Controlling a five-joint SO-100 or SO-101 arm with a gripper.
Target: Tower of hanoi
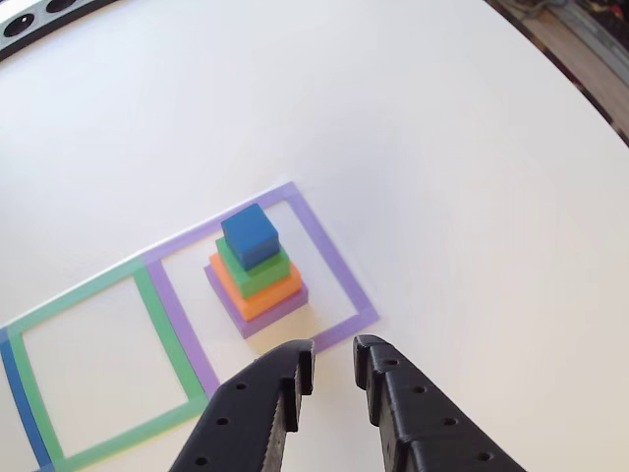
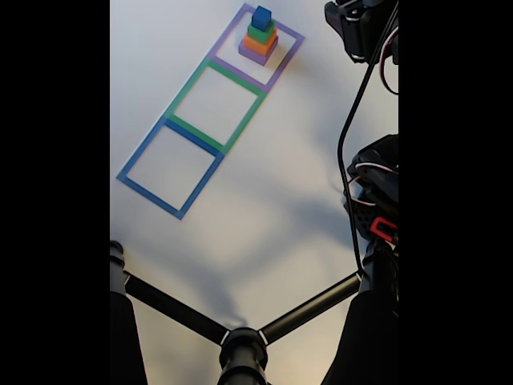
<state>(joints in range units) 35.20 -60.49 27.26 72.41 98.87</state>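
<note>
A stack of four matte plastic square blocks, the tower of hanoi (image 1: 256, 273), stands on a plain white counter (image 1: 442, 147). It sits inside a square outline of purple tape (image 1: 324, 251), about in the middle of that square. From the bottom up, the stack is a wide flat purple block (image 1: 277, 309), a smaller orange block (image 1: 257, 295), a smaller green block (image 1: 254, 271), and a small blue cube (image 1: 250, 236) on top. Each block rests centred on the one below, leaving stepped ledges all round.

Beside the purple outline, sharing one edge, is a green tape square (image 1: 98, 364), and past that a blue tape square (image 2: 170, 167); the fixed view shows all three in a row, the last two holding nothing.

In the other view, the black plastic gripper (image 1: 334, 364) hangs just short of the near edge of the purple outline, apart from the stack. Its two fingers (image 1: 292, 369) are parted by a narrow gap and hold nothing. That gap looks narrower than the blue cube.

The blocks look light, rigid and hard-edged, not fragile, with a dull finish that should give fair grip. They seem to be merely resting on one another, so a sideways nudge could slide or topple them. The blue cube looks like the piece to take first: on two opposite flat sides, at mid-height, above the green ledge, and lifted straight up. The fingers would likely need to spread wider first.
</note>
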